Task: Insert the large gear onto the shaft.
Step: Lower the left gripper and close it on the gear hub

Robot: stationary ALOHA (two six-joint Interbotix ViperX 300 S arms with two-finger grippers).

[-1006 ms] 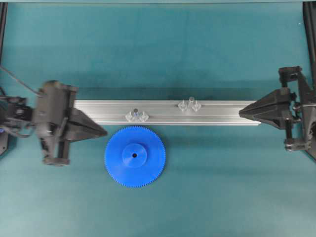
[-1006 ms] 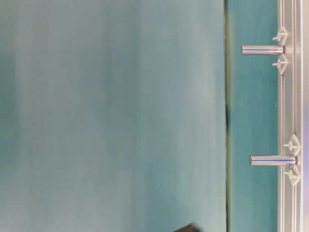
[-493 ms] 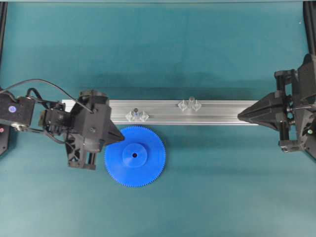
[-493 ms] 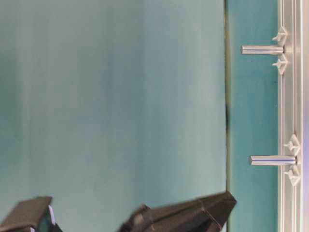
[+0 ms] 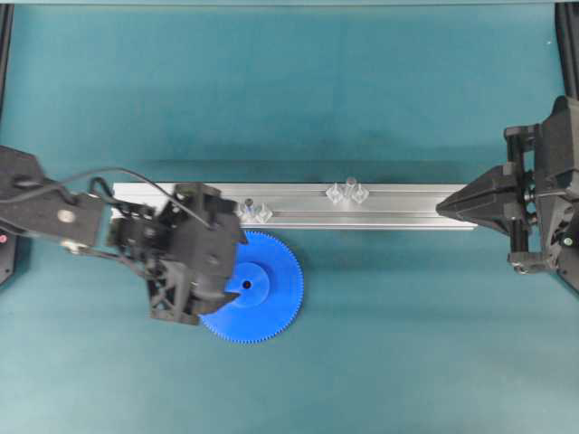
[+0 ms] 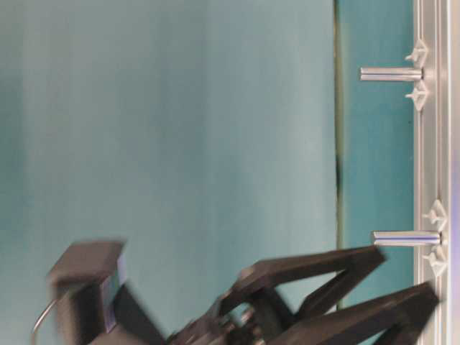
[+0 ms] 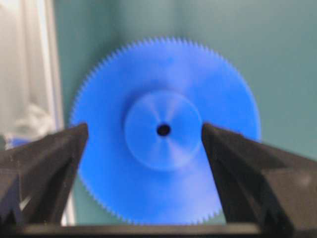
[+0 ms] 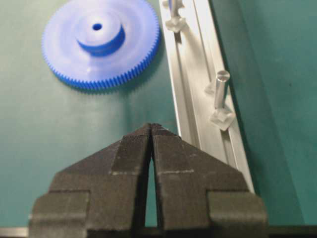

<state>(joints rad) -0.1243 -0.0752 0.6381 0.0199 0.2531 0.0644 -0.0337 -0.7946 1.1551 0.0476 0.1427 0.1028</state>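
The large gear (image 5: 267, 285), a bright blue toothed disc with a raised hub, lies flat on the green mat just in front of the rail. My left gripper (image 5: 226, 278) hangs over its left half. In the left wrist view this gripper (image 7: 144, 128) is open, with one black finger (image 7: 59, 148) on each side of the hub (image 7: 163, 130) and nothing held. Two upright shafts stand on the rail, a left one (image 5: 249, 209) by the gear and a right one (image 5: 351, 187). My right gripper (image 8: 151, 126) is shut and empty at the rail's right end (image 5: 445, 208).
The long aluminium rail (image 5: 398, 206) runs left to right across the mat. Clear diamond brackets (image 8: 223, 119) sit at each pin's base. From table level both pins (image 6: 392, 73) (image 6: 406, 238) show, and the left gripper (image 6: 402, 277) is blurred beside the nearer one.
My left arm has swung from the rail's left end over the gear, and its jaws have gone from shut to wide open. The gear and the right arm have stayed put.
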